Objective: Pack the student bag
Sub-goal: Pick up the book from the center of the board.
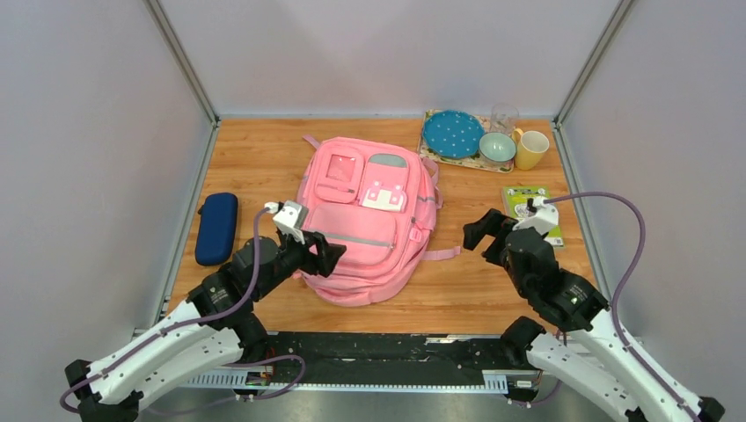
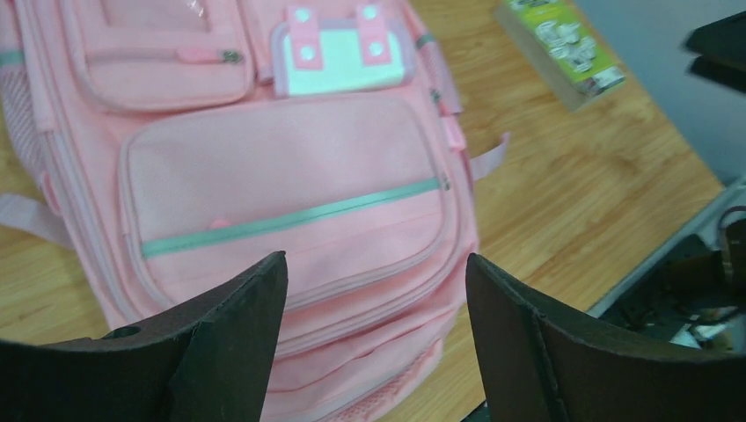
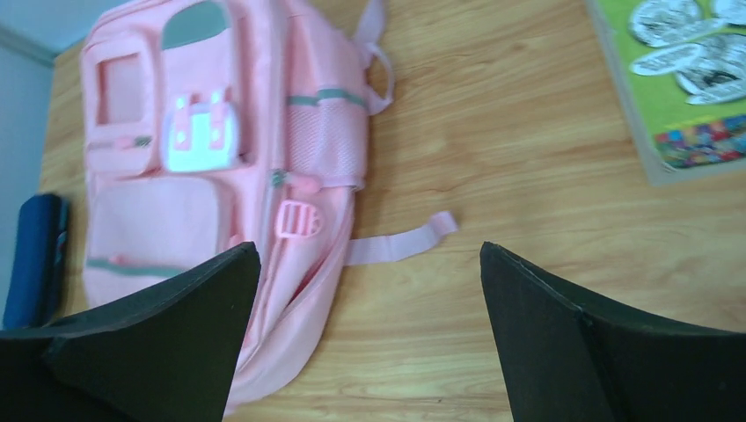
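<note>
Flanking student bag: navy case, green book; left fingers, right fingers spread.

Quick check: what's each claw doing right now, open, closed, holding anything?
Left claw: open, holding nothing, at the near end of the student bag.
Right claw: open, holding nothing, above the table beside the bag.

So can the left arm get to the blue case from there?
Probably yes. The blue case lies uncovered on that arm's side, and the left pincer hangs open and empty over the pink bag.
</note>
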Controlling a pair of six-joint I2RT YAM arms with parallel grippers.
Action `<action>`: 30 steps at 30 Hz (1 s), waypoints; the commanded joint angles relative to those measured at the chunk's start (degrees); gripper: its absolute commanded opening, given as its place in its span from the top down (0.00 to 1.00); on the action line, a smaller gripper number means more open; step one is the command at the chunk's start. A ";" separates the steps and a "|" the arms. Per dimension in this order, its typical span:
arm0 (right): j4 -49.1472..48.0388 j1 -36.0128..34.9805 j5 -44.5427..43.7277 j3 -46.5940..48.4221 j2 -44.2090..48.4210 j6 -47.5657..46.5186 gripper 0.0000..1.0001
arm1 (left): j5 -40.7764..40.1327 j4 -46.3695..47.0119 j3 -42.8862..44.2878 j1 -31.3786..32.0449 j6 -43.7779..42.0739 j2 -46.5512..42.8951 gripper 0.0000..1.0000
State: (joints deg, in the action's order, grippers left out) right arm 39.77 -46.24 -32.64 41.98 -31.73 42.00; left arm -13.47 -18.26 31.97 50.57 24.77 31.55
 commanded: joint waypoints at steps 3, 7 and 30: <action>8.47 19.65 10.47 1.09 -3.16 0.72 0.01 | 10.91 3.40 11.53 -0.20 -1.40 3.33 0.19; 8.05 31.45 17.34 1.70 -5.62 -0.95 0.01 | 13.73 5.25 15.40 -0.20 -2.10 12.79 0.19; -11.90 64.95 20.17 13.92 -39.28 -14.83 0.01 | 38.16 34.25 46.41 1.99 5.19 72.85 0.18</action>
State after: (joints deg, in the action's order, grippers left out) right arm 34.37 16.82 -8.51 51.42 -66.96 32.53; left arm 20.38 10.11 72.23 52.27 28.73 99.48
